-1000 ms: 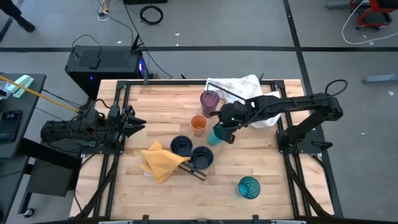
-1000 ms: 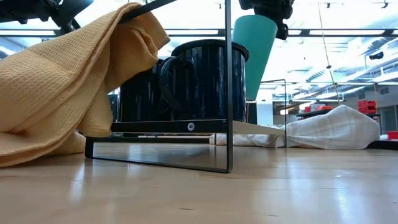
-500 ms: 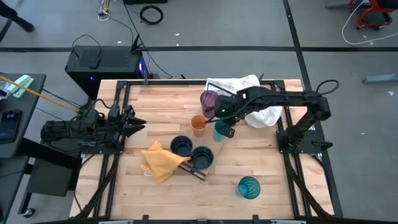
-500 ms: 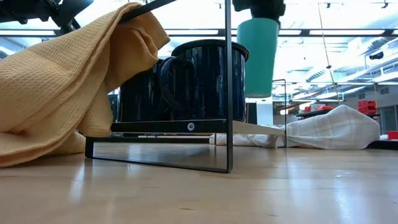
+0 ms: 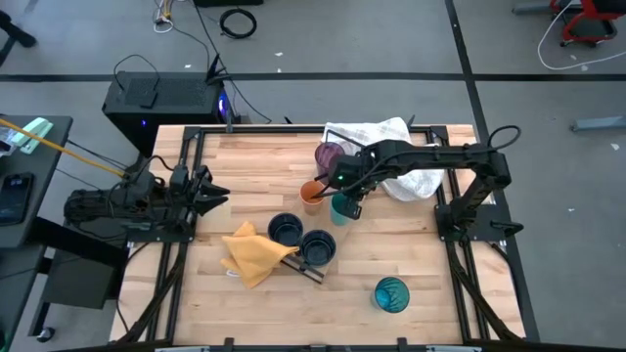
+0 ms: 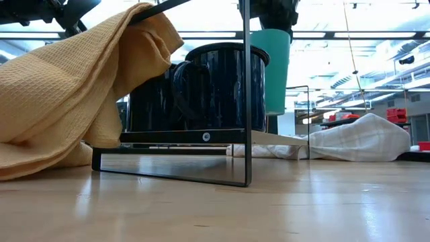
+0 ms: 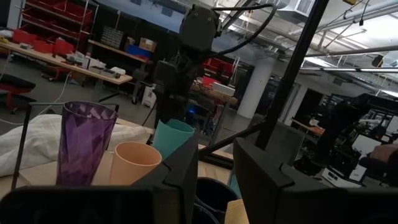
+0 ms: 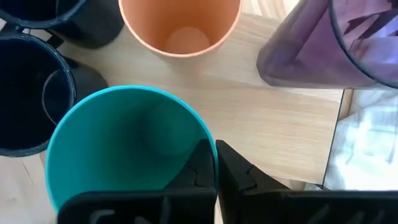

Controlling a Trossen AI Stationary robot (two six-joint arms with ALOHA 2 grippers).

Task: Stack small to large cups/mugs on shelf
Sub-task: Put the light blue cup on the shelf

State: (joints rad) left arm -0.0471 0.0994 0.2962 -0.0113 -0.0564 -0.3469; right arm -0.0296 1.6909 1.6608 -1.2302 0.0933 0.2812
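My right gripper (image 5: 344, 193) is shut on the small teal cup (image 5: 339, 209), holding it upright beside the small orange cup (image 5: 311, 195) and near the purple tumbler (image 5: 330, 156). Both of those stand on the light-wood shelf (image 8: 283, 127). Two navy mugs (image 5: 285, 230) (image 5: 318, 246) stand on the shelf's near part (image 6: 201, 136). The teal-blue patterned tumbler (image 5: 391, 293) stands alone on the table near its near edge. My left gripper (image 5: 217, 192) waits open at the table's left edge. My right gripper holds the small teal cup by its rim (image 8: 208, 142), one finger (image 8: 198, 169) inside the cup and one (image 8: 239, 175) outside. The fingers come from above, pointing down. The cup (image 6: 272, 70) hangs upright below them, its bottom clear of the shelf.
A yellow cloth (image 5: 254, 254) lies against the navy mugs on their left. A white checked towel (image 5: 386, 142) lies at the far edge behind the purple tumbler. A thin black frame post (image 6: 246, 94) rises from the shelf. Bare wood lies near and right of the mugs.
My right gripper has moved toward the table's left and far side, closer to the orange cup, and a little down. The teal cup, tilted a second ago, now hangs upright in the same hold.
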